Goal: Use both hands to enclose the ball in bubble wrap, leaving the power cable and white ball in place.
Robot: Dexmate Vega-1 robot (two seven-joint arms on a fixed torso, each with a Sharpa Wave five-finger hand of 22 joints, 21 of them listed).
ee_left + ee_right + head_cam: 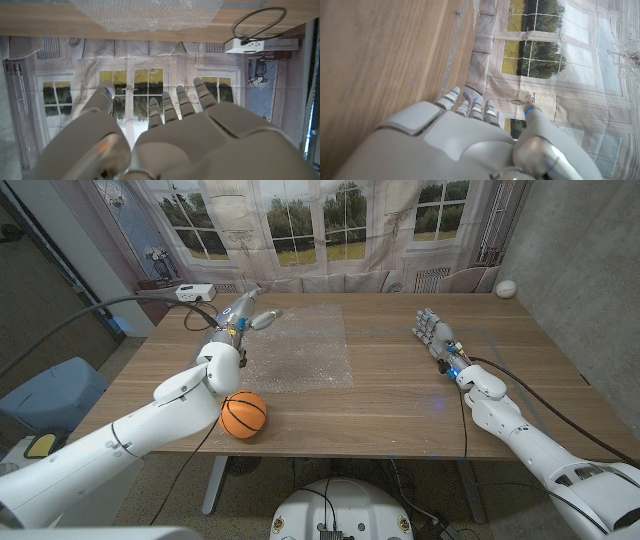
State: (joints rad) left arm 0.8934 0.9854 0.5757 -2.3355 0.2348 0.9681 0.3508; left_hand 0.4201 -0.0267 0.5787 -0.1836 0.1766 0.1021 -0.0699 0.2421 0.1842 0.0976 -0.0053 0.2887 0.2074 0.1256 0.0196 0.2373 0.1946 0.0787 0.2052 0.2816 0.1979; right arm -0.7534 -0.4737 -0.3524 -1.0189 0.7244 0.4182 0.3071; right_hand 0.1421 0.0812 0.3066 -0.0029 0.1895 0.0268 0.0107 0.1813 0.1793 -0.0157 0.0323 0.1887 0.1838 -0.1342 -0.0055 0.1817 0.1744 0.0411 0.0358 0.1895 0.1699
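An orange basketball (244, 415) sits near the table's front edge, just in front of my left forearm. A clear bubble wrap sheet (298, 345) lies flat in the middle of the table; its edge shows in the left wrist view (145, 12). My left hand (243, 313) is at the sheet's far left corner with fingers spread and nothing in it; the same left hand (165, 135) shows open fingers in its wrist view. My right hand (434, 335) stands open on the right side of the table, away from the sheet; the right hand (470, 135) holds nothing.
A white power strip (194, 292) with a black cable (120, 305) lies at the far left corner, also the power strip (244, 46). A white ball (506, 288) rests at the far right corner. A blue bin (50, 395) stands left of the table.
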